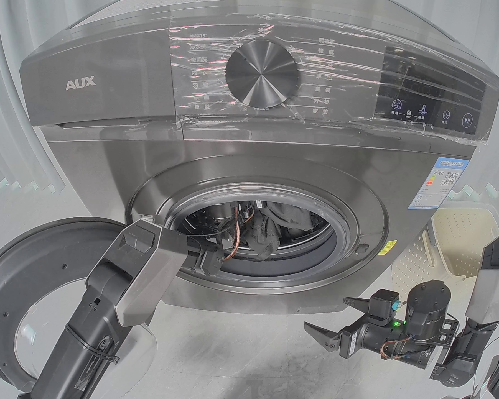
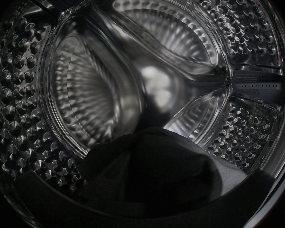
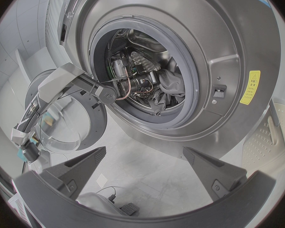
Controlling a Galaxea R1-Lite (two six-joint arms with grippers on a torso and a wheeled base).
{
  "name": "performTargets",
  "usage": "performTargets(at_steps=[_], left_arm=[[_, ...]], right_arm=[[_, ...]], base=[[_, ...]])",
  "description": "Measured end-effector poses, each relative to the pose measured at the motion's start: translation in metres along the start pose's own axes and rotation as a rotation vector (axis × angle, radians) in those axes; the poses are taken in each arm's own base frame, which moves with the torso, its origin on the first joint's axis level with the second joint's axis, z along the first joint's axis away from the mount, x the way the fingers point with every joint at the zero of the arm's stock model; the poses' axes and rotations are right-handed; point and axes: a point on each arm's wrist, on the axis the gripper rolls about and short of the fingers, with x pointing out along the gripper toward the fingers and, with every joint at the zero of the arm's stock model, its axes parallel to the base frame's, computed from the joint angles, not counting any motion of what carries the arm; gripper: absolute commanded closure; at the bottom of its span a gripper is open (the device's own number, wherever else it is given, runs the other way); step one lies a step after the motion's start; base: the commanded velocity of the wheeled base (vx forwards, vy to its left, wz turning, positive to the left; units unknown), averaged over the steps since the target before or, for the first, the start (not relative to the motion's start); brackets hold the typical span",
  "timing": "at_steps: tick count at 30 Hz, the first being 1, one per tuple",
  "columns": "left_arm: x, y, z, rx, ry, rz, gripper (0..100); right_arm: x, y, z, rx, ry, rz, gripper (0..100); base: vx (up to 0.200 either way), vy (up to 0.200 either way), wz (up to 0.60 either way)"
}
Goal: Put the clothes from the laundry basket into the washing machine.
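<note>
I'm doing the drop-off: left gripper (image 1: 252,234) is sitting inside the washing machine (image 1: 271,156) drum against the dark garment (image 1: 277,223), grasping or released I cannot tell. Right gripper (image 1: 327,313) is hanging spread open near the laundry basket (image 1: 460,239). Next probably needs a confirmed release, then a clean pull-out.

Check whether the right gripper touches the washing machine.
Apart. In the right wrist view the open right gripper hangs before the washing machine, with bare floor between them.

Right claw (image 1: 327,313) spread, left arm (image 1: 122,284) outstretched
</note>
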Motion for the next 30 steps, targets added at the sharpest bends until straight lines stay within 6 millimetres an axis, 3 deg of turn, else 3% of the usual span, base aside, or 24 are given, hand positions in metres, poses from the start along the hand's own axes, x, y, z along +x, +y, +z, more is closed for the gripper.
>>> performTargets(at_steps=[12,20,25,30], left_arm=[[-0.01,-0.012,0.005,0.005,0.041,-0.013,0],[-0.054,-0.017,-0.014,0.063,0.286,-0.013,0],[-0.084,-0.026,-0.013,0.09,0.397,-0.056,0],[-0.096,-0.033,-0.011,0.112,0.42,-0.087,0]], right_arm=[[0.001,0.0,-0.001,-0.001,0.004,0.0,0],[0.001,0.0,-0.002,-0.001,0.007,-0.001,0],[0.001,0.0,-0.002,-0.002,0.009,0.001,0],[0.001,0.001,-0.002,-0.003,0.011,0.001,0]], base=[[0.0,0.0,0.0],[0.0,0.0,0.0],[0.0,0.0,0.0],[0.0,0.0,0.0]])
